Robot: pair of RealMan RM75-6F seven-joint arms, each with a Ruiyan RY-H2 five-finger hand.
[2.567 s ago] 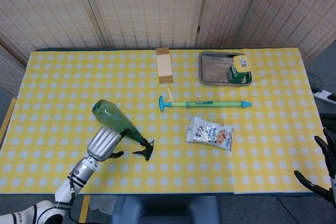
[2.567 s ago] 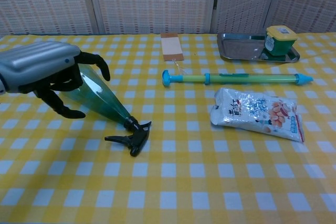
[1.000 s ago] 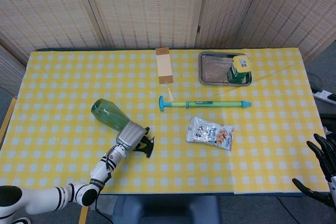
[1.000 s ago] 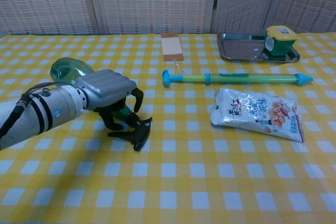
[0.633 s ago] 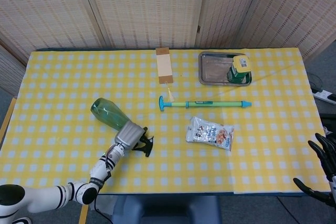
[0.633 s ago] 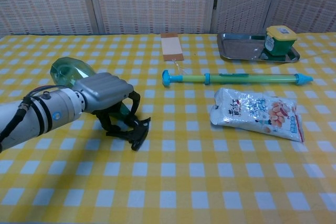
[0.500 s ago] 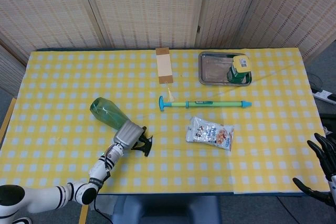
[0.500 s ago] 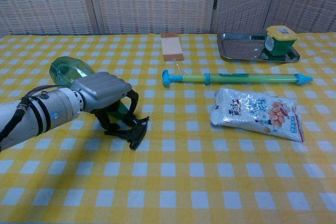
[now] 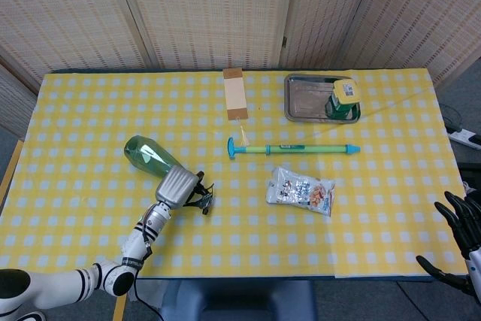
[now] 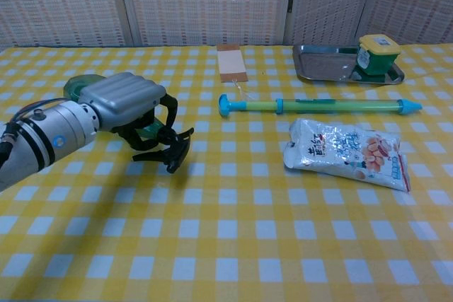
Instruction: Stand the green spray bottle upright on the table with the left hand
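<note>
The green spray bottle lies on its side on the yellow checked tablecloth, left of centre, its black trigger head pointing right and toward me. My left hand wraps over the bottle's neck and grips it; its fingers curl under just behind the trigger head. The trigger end looks slightly raised off the cloth. Only the bottle's round base shows behind the hand in the chest view. My right hand hangs off the table's near right corner with its fingers spread, holding nothing.
A teal and green pump tube lies across the middle, a snack bag below it. At the back, a wooden block and a metal tray holding a green and yellow container.
My left hand closed around the bottle's neck and moved it slightly away from me. The trigger head came up a little and swung with it. The right hand stayed put.
</note>
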